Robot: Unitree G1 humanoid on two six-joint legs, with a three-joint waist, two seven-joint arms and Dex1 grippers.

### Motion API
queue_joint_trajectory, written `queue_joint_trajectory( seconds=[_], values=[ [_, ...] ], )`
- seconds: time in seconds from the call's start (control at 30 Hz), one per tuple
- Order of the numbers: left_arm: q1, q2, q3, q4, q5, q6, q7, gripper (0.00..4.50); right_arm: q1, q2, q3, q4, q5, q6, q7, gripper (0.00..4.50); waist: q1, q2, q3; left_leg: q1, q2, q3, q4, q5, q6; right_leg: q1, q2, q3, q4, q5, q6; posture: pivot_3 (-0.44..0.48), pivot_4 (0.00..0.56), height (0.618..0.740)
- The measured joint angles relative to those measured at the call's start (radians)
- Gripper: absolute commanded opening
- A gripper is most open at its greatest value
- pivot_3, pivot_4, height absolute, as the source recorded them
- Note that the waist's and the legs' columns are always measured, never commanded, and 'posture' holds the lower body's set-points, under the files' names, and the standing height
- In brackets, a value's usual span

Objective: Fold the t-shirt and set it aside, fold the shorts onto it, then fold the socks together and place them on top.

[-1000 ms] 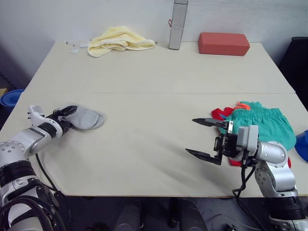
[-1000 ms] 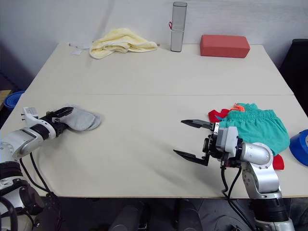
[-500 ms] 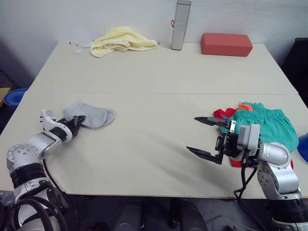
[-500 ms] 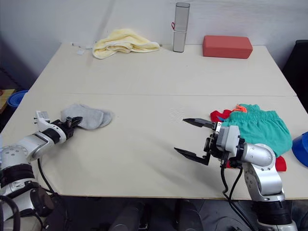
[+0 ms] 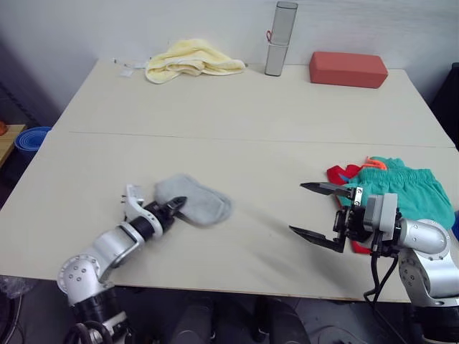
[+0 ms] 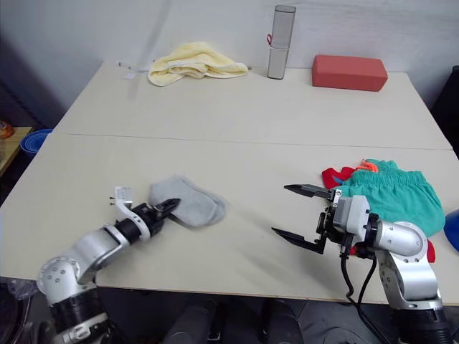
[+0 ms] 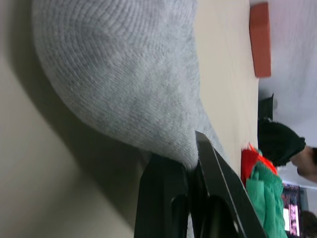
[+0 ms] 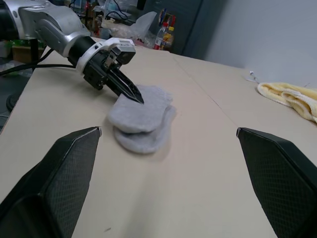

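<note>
Socks: the socks (image 5: pixel 195 203) lie stacked one on the other on the desk (image 5: pixel 237 107), toward 8 o'clock from its middle, well apart from the other garments.
Left end effector: the left end effector (image 5: pixel 173 206) is clenched on the near edge of the socks, fingers pinched together with grey knit between them.
Right end effector: the right end effector (image 5: pixel 320 217) hangs released, fingers spread wide, just beside the folded pile on its near-left side.
Shorts and t-shirt: the shorts (image 5: pixel 401 188) sit folded at 4 o'clock on top of the t-shirt (image 5: pixel 343 174), whose red edge peeks out on the left; the orange drawstring (image 5: pixel 376 163) lies at the top.
Handling: the socks look light, soft and floppy; a pinch on one edge will likely let the pair sag or slide apart, so gripping through both layers seems wise.
Step judged: dragging the paired socks along the desk toward its front middle.
Far edge: towel (image 5: pixel 192 61), grey canister (image 5: pixel 280 39), red block (image 5: pixel 348 69).
</note>
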Motion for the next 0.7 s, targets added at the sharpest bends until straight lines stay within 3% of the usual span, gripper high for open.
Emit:
queue_joint_trajectory(
  seconds=[0.2,0.37,0.57,0.7],
  values=[
    [0.053,-0.035,-0.174,-0.071,-0.011,-0.087,0.041,0.02,0.039,-0.071,-0.028,-0.102,0.05,0.107,-0.018,4.5,0.004,0.0,0.0,0.0,0.0,0.0,0.0,-0.001,0.003,0.002,0.0,0.0,-0.004,0.001,0.001,0.0,0.15,0.74],
    [0.068,-0.018,-0.279,-0.086,0.02,-0.116,-0.013,0.02,0.074,-0.108,-0.076,-0.173,0.088,0.184,-0.042,4.5,0.014,0.001,0.0,0.0,-0.001,-0.001,0.001,-0.002,0.004,0.004,0.0,-0.001,-0.006,0.001,0.002,0.0,0.15,0.74],
    [0.119,0.086,-0.361,-0.103,0.015,-0.105,-0.132,1.59,0.124,-0.108,-0.095,-0.197,0.109,0.245,-0.072,4.5,0.001,0.001,0.0,-0.001,0.0,-0.001,0.001,-0.004,0.006,0.003,0.0,-0.001,-0.008,0.001,0.001,0.0,0.15,0.74],
    [0.176,0.216,-0.341,-0.166,0.055,-0.123,-0.276,2.75,0.175,-0.107,-0.097,-0.215,0.134,0.292,-0.089,4.5,-0.012,0.001,0.0,0.0,0.003,-0.001,0.0,-0.005,0.004,0.003,0.002,-0.002,-0.007,-0.001,-0.003,0.0,0.15,0.74]
  ],
)
